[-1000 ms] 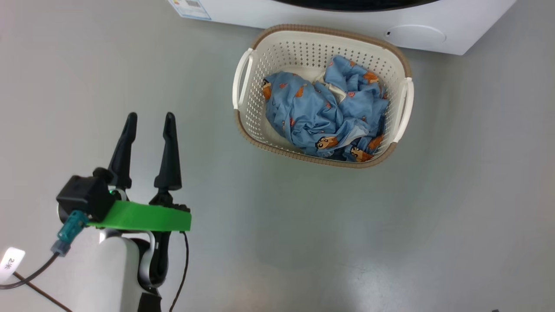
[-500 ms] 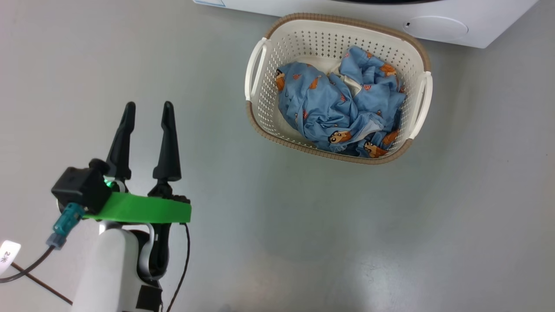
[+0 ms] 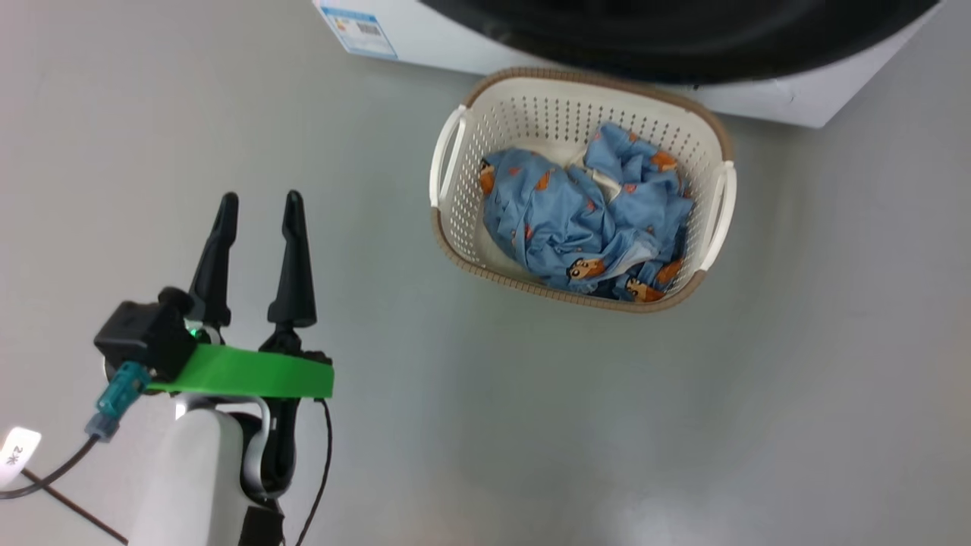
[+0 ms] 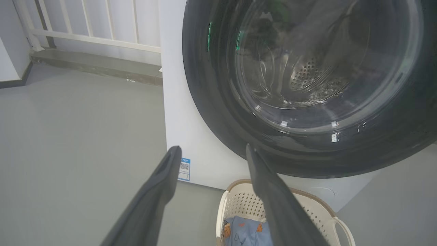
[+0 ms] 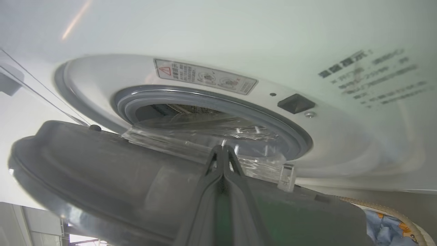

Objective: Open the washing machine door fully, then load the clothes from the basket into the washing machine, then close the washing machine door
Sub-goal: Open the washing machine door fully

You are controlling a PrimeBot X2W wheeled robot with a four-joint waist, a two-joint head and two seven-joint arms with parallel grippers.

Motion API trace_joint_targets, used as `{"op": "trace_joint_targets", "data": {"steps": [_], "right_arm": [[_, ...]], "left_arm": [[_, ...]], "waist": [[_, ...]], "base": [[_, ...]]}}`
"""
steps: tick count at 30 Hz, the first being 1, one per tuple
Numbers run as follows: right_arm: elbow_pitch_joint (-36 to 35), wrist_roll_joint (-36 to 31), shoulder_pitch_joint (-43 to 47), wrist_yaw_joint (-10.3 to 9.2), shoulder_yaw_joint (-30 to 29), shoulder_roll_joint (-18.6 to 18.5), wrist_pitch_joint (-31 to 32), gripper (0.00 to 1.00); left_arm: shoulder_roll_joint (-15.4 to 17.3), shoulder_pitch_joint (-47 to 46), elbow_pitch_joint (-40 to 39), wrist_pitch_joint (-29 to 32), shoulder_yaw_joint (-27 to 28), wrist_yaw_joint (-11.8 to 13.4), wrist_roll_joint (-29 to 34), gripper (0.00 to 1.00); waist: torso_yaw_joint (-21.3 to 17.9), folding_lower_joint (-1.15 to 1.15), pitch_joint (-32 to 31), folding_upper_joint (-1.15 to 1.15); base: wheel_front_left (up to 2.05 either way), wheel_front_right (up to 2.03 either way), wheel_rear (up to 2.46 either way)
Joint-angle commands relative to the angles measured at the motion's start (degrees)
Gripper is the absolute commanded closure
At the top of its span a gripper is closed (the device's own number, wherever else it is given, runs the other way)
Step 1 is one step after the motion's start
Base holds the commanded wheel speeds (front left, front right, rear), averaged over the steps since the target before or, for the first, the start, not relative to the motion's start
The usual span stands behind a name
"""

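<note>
My left gripper (image 3: 259, 201) hovers open and empty over the grey floor, left of the basket (image 3: 455, 250). The cream basket holds the crumpled blue bear-print clothes (image 3: 576, 220). Behind it stands the white washing machine (image 3: 425, 34), with the washing machine door (image 3: 683, 45) showing as a black rim above the basket's far edge. In the left wrist view my left gripper (image 4: 212, 148) points at the door (image 4: 211, 85), above the basket (image 4: 239, 198). My right gripper (image 5: 222, 148) is shut, its fingers lying along the inner side of the partly open door (image 5: 102, 164), below the grey gasket (image 5: 205, 99).
A blue label (image 3: 356, 23) sits on the machine's lower left corner. Grey floor (image 3: 683, 417) spreads in front of the basket and to its left. A white railing (image 4: 85, 20) and a low step run behind the machine on the left. A cable (image 3: 45, 485) trails from my left forearm.
The head camera has shifted. The door's black rim now shows much wider at the top, above the basket. My left gripper stays open in the same spot.
</note>
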Motion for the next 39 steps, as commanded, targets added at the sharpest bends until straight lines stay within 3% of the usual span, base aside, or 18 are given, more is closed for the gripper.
{"op": "trace_joint_targets", "data": {"steps": [1,21,39], "right_arm": [[-2.52,0.55,2.44,0.35,0.93,2.3,1.45,1.0],[-10.26,1.88,19.9,0.35,3.14,6.2,6.29,1.0],[-17.0,2.16,32.9,0.35,3.1,7.73,8.99,1.0]], "left_arm": [[1.54,1.5,-0.74,-0.37,1.96,0.26,0.39,0.0],[1.56,6.84,1.81,-0.37,3.98,0.05,1.58,0.0],[2.2,11.34,2.88,-0.37,5.06,0.17,2.41,0.0]], "waist": [[-0.49,0.0,-1.71,0.0],[-0.5,0.0,-13.23,0.0],[3.05,0.0,-20.3,0.0]], "base": [[0.0,0.0,0.0],[0.0,0.0,0.0],[0.0,0.0,0.0]]}}
